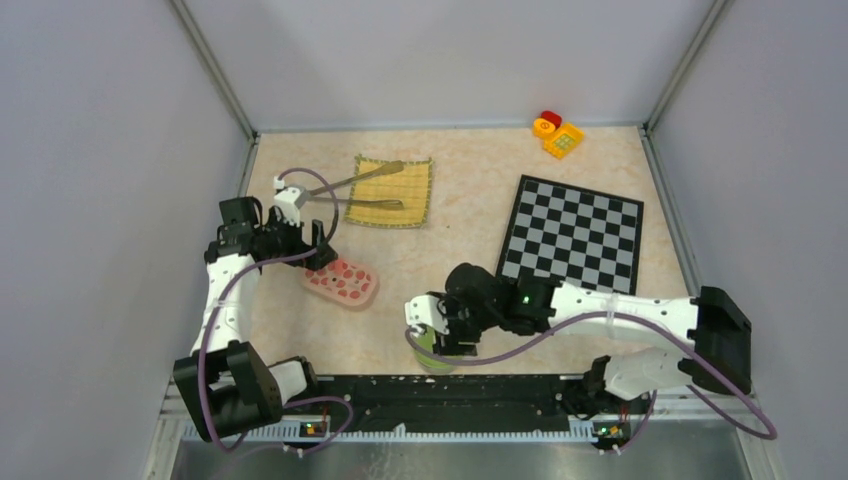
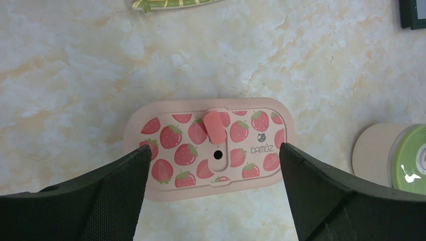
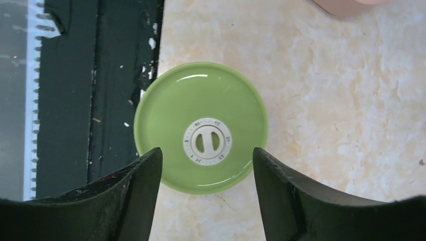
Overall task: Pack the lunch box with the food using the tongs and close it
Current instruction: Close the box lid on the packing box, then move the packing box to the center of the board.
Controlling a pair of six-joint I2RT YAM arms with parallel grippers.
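The pink strawberry-print lunch box [image 1: 342, 283] [image 2: 211, 145] lies flat on the table with its lid on. My left gripper [image 1: 318, 250] [image 2: 215, 148] hovers over the box's near edge, open, its fingers spread less wide than the box and holding nothing. The silver tongs [image 1: 372, 175] lie spread on a yellow mat [image 1: 415, 190] behind the box. My right gripper [image 1: 435, 335] [image 3: 207, 150] is open above a round green lid [image 3: 201, 125], with nothing between its fingers. The food is out of view.
The green-lidded round container [image 1: 432, 352] [image 2: 409, 158] sits close to the black rail [image 3: 100, 75] at the table's near edge. A black-and-white checkerboard [image 1: 572, 232] lies at the right. Red, yellow and orange toy blocks [image 1: 556, 132] stand in the far right corner.
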